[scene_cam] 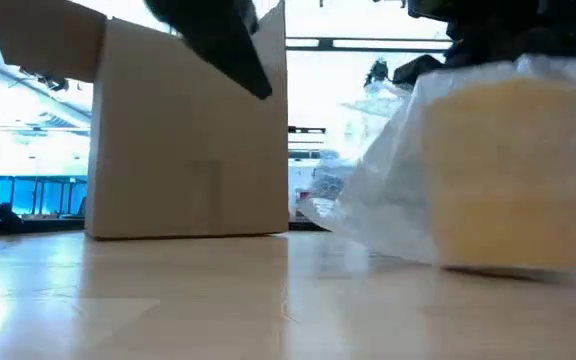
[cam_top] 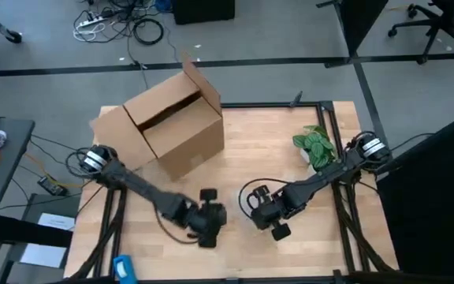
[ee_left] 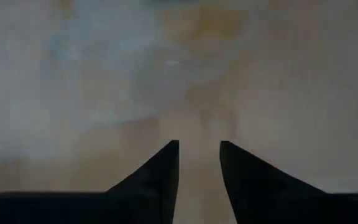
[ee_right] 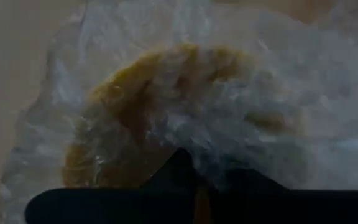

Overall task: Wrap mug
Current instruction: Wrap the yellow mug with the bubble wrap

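The mug (scene_cam: 508,180) is showing as a pale yellow-orange cylinder, blurred behind the crinkly clear plastic sheet (scene_cam: 388,190) that is draping over it and spreading onto the wooden table (scene_cam: 168,300). In the right wrist view its rounded yellow body (ee_right: 166,118) is lying under creased, whitish film (ee_right: 241,68); no handle is showing. In the high view the mug is sitting under the right gripper, toward six o'clock from the table's centre. The right gripper (ee_right: 197,186) is pressing down onto the wrapped mug, its fingers nearly together with film between them; whether they are gripping it I cannot tell. The left gripper (ee_left: 199,152) is hanging just beside it at nine o'clock, fingers slightly parted, holding nothing. The cardboard box (cam_top: 172,118) is standing at eleven o'clock, flaps open.
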Controlling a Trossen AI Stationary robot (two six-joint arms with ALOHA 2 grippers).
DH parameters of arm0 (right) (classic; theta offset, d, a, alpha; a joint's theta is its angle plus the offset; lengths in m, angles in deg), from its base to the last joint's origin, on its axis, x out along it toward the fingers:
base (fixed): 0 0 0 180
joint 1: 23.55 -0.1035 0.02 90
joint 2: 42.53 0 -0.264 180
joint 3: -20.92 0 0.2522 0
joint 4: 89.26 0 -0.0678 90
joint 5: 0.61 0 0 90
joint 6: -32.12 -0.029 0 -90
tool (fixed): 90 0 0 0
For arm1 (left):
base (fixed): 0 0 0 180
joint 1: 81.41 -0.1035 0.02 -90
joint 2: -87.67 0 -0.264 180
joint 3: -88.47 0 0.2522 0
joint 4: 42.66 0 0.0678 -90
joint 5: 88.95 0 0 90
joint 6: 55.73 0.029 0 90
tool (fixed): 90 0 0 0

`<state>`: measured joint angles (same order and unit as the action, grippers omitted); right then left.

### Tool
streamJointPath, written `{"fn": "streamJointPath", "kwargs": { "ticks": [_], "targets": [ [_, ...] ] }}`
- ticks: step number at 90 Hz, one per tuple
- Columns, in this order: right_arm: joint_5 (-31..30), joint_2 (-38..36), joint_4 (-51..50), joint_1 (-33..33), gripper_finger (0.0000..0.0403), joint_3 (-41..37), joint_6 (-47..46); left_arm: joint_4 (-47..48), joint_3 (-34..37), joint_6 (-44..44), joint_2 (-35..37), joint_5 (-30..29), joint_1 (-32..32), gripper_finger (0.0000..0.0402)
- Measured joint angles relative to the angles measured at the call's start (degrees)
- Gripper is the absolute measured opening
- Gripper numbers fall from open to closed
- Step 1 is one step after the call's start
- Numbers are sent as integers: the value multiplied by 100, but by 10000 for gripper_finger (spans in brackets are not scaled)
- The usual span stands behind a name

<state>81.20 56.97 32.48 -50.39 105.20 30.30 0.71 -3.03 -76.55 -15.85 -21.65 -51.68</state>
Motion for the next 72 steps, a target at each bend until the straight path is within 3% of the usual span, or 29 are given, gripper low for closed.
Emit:
{"fn": "streamJointPath", "kwargs": {
  "ticks": [14, 30, 52, 72],
  "targets": [
    [-623, 2, -656, 4, 0, 130, -130, -2634, 1086, -328, -311, -73, 93, 101],
    [-558, -30, -323, 227, 0, -175, -426, -4671, 1551, -94, -1005, -20, -458, 101],
    [367, -79, 653, 863, 1, -828, -606, -5252, 1500, 754, -1328, -1, -1161, 101],
    [606, -85, -14, 1011, 0, -449, -348, -5066, 1500, 1408, -1084, 74, -1598, 101]
  ]
}}
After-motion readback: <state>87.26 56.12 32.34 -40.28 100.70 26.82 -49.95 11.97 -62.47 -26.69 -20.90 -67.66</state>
